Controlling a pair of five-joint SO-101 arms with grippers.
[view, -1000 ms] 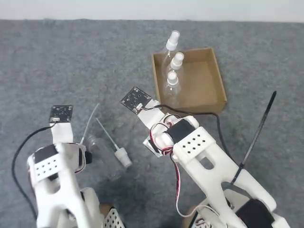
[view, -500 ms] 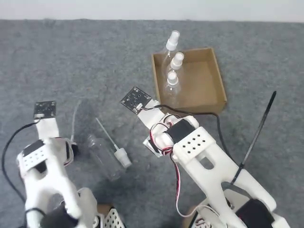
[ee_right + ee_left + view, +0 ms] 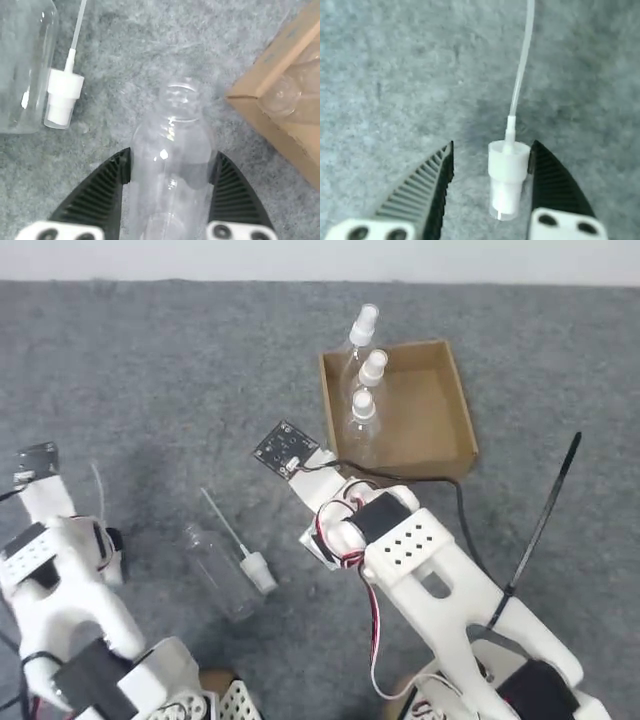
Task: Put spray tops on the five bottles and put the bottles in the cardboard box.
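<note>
My left gripper (image 3: pixel 492 147), at the far left of the carpet, is open around a white spray top (image 3: pixel 507 170) that rests against one finger, its thin tube (image 3: pixel 98 485) pointing away. My right gripper (image 3: pixel 172 155) is shut on an uncapped clear bottle (image 3: pixel 172 145) near the cardboard box (image 3: pixel 440 410). Three capped bottles (image 3: pixel 363 410) stand along the box's left wall. Another uncapped bottle (image 3: pixel 215 565) lies on the carpet between the arms, with a second spray top (image 3: pixel 257 568) beside it.
A grey carpet (image 3: pixel 200 370) covers the table. A long black strip (image 3: pixel 545 520) lies to the right of the right arm. The box's right half (image 3: pixel 425 405) holds nothing. The box corner (image 3: pixel 280 85) is close to the held bottle's mouth.
The left arm has swung to the left, away from the lying bottle, and the spray top's tube went with it. The right arm has not moved.
</note>
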